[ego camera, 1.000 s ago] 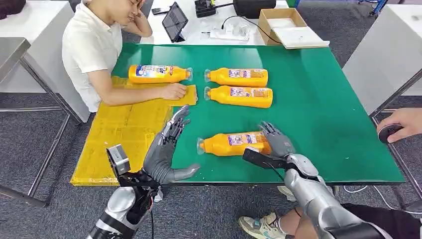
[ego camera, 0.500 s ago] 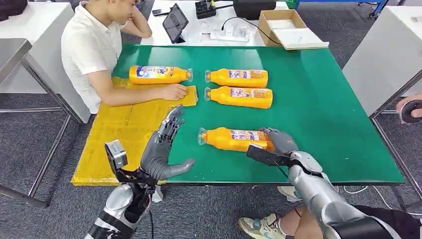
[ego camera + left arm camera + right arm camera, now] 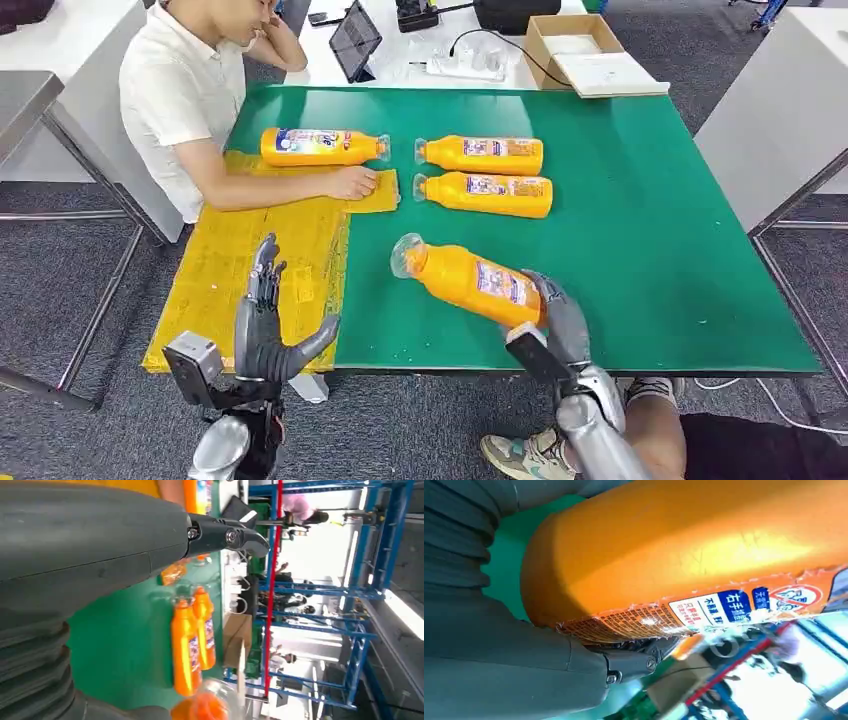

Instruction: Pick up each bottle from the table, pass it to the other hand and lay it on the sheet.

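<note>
My right hand (image 3: 558, 322) grips the base end of an orange bottle (image 3: 468, 279) and holds it lifted above the green table (image 3: 640, 230), its clear cap pointing up and toward the left. In the right wrist view the same bottle (image 3: 684, 560) lies across the hand (image 3: 514, 650). My left hand (image 3: 266, 330) is open, fingers up, over the front of the yellow sheet (image 3: 240, 270). One orange bottle (image 3: 322, 147) lies at the sheet's far edge. Two more orange bottles (image 3: 482, 155) (image 3: 485, 194) lie side by side on the table, also seen in the left wrist view (image 3: 192, 640).
A person in a white shirt (image 3: 180, 100) sits at the table's left and rests a hand (image 3: 352, 183) on the sheet's far corner. Behind the table are a tablet (image 3: 352, 40), cables and a cardboard box (image 3: 575, 50). A person's shoe (image 3: 525, 455) is below the front edge.
My right hand has lifted the near bottle off the table and tilted it cap-up. My left hand has drawn back and to the left, over the sheet's front. The camera view shifted slightly.
</note>
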Controlling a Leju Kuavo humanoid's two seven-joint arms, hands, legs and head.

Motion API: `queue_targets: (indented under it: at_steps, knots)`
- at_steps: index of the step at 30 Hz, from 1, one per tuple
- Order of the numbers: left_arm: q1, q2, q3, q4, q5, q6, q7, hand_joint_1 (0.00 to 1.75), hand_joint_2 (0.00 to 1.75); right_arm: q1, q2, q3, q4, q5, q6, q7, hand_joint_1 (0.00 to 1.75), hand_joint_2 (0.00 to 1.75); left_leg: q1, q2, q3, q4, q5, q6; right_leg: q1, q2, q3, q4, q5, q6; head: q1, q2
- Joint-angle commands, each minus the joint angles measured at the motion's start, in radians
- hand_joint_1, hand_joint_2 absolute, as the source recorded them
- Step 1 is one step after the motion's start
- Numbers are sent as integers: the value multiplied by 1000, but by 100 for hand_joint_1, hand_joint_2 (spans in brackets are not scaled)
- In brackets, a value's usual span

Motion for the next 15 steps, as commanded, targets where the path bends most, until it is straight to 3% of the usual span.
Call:
queue_targets:
  at_steps: [1,3,7,10,15]
  knots:
    - [35,-15,35,-26,0,6,3,0,175,124,46,-61,-276,-20,-1,13,175,175,0,0,-1,0,0,-1,0,-1,-1,1,-1,-1,1,0]
    - [67,-13,9,-7,23,-34,64,0,175,189,96,-63,-356,-56,-16,-40,175,175,0,1,0,0,-1,-1,0,0,0,0,-2,-1,0,0]
    - [110,17,-75,77,-73,-58,43,0,175,263,139,12,-401,-45,-68,-43,175,175,0,1,2,-2,-1,-2,0,0,1,-1,-2,-1,1,0]
    - [97,25,-89,127,-81,-97,43,0,175,223,149,45,-319,-38,-99,-35,175,175,0,2,3,-2,-1,-2,0,0,2,-1,-2,-1,0,0]
    - [66,9,-106,144,-13,-220,48,0,175,97,194,184,-39,-7,-81,-70,175,175,1,8,7,-3,-2,-3,2,5,4,-3,-1,-3,1,0]
